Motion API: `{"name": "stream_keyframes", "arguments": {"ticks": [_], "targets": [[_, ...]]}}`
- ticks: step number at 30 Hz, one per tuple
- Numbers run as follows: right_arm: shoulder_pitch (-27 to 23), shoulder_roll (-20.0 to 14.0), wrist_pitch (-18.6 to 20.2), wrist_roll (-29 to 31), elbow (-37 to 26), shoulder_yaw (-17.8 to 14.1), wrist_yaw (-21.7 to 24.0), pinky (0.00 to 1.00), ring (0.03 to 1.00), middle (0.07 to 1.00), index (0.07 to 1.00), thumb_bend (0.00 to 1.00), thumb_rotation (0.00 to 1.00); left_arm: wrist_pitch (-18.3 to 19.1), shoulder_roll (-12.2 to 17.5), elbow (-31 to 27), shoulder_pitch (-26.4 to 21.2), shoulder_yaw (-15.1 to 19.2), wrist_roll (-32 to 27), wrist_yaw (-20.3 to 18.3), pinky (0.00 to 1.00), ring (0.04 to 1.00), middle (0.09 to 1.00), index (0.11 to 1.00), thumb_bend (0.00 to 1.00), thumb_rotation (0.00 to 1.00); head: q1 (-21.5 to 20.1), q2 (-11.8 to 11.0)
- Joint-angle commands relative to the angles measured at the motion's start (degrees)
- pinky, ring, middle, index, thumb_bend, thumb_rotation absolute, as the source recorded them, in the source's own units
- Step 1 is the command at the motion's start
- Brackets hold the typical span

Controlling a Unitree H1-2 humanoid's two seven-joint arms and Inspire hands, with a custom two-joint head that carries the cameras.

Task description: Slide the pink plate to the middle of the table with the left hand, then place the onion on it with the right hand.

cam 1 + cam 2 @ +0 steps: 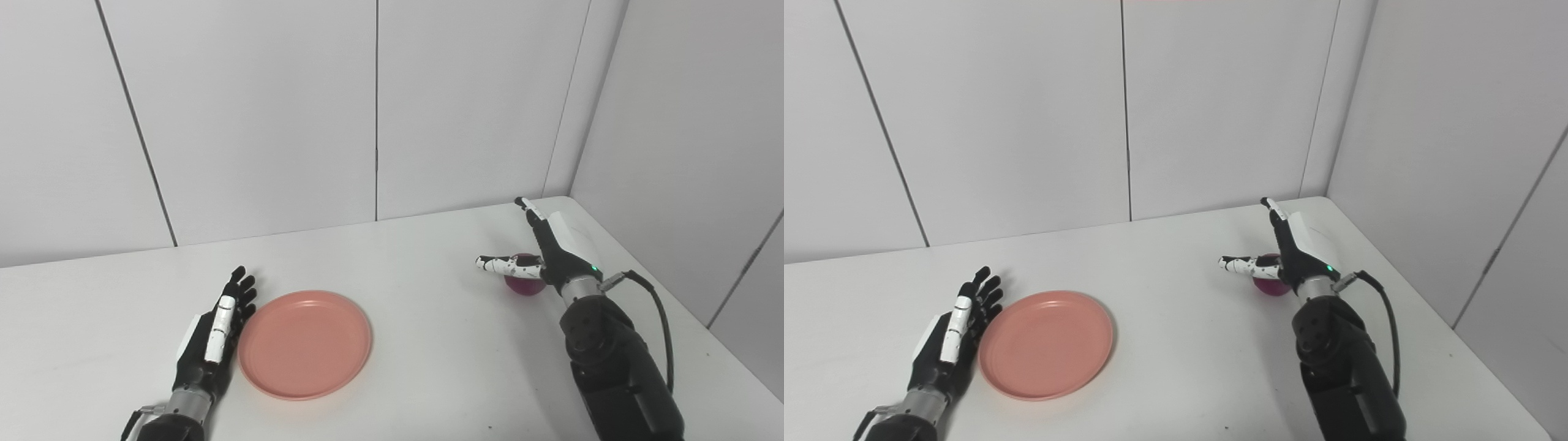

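Note:
The pink plate point(305, 344) lies flat on the white table point(422, 257), left of centre. My left hand point(215, 331) is open, fingers straight, its edge against the plate's left rim. The purple onion point(524, 284) sits on the table at the right. My right hand point(545, 251) is open just to the right of the onion, thumb stretched left across its top and fingers pointing to the back wall. The hand hides much of the onion. Whether the hand touches the onion I cannot tell.
Grey wall panels point(257, 116) stand behind the table and a side wall point(692, 141) runs along its right edge. A black cable point(663, 331) loops from my right wrist.

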Motion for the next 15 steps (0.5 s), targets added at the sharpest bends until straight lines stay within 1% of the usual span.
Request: {"name": "stream_keyframes", "arguments": {"ticks": [1,7,15], "targets": [[-2.6,-0.9,-0.1,-2.9,-1.3,-1.2,0.5,0.79,0.890,0.917,0.915,0.84,0.49,-1.8,0.7,-0.3,-1.8,0.1,-0.5,-0.9,0.98,0.981,0.980,0.984,0.66,1.00,0.0,0.0],[-3.1,-0.3,-0.1,-9.3,-0.5,-2.8,3.4,0.81,0.893,0.917,0.919,0.86,0.55,-2.1,0.6,-0.5,-1.6,-0.3,-0.3,-0.7,0.97,0.977,0.977,0.981,0.66,1.00,-0.1,-0.1],[-3.3,0.0,-0.1,-12.2,0.9,-3.7,5.3,0.87,0.904,0.920,0.925,0.86,0.57,-2.5,0.4,-0.6,-1.4,-0.6,-0.1,-0.7,0.96,0.975,0.976,0.980,0.66,1.00,-0.5,-0.3]]}}
